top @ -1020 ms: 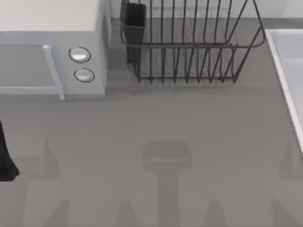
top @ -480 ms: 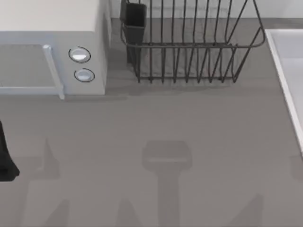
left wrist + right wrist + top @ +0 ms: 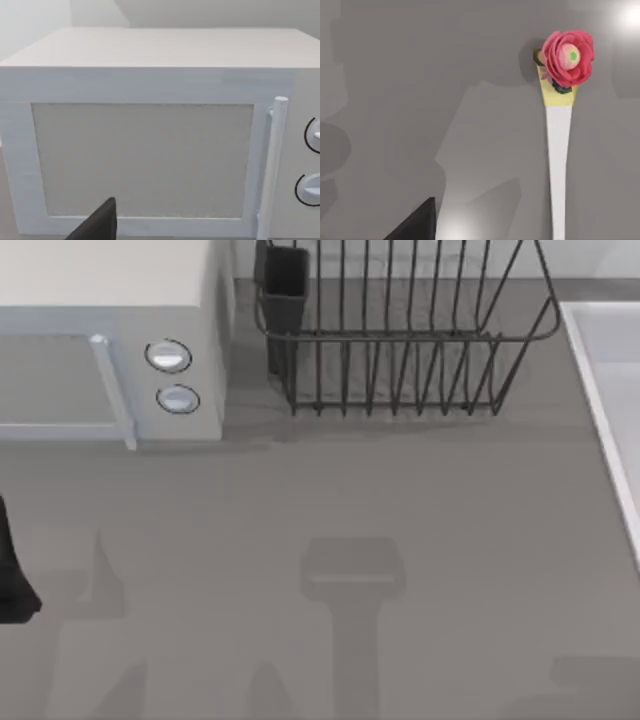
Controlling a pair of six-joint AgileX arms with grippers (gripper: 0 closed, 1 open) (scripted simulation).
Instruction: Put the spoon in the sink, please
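Note:
The spoon (image 3: pixel 558 160) lies flat on the grey table in the right wrist view, a long white handle with a yellow neck and a red rose ornament (image 3: pixel 567 57) at one end. A dark part of my right gripper (image 3: pixel 417 225) shows beside it, apart from the handle and touching nothing. The sink (image 3: pixel 612 390) is the pale basin with a lighter raised rim at the top view's right edge. My left gripper (image 3: pixel 12 580) rests at the table's far left edge, facing the microwave door.
A white microwave (image 3: pixel 110 350) with two round knobs (image 3: pixel 168 356) stands at the back left. A dark wire dish rack (image 3: pixel 400 330) with a black cup holder (image 3: pixel 285 280) stands at the back middle. Bare grey tabletop (image 3: pixel 350 500) spans the front.
The shadows at the table's lower right have shifted toward the front right corner. My left gripper, the microwave, rack and sink have not moved.

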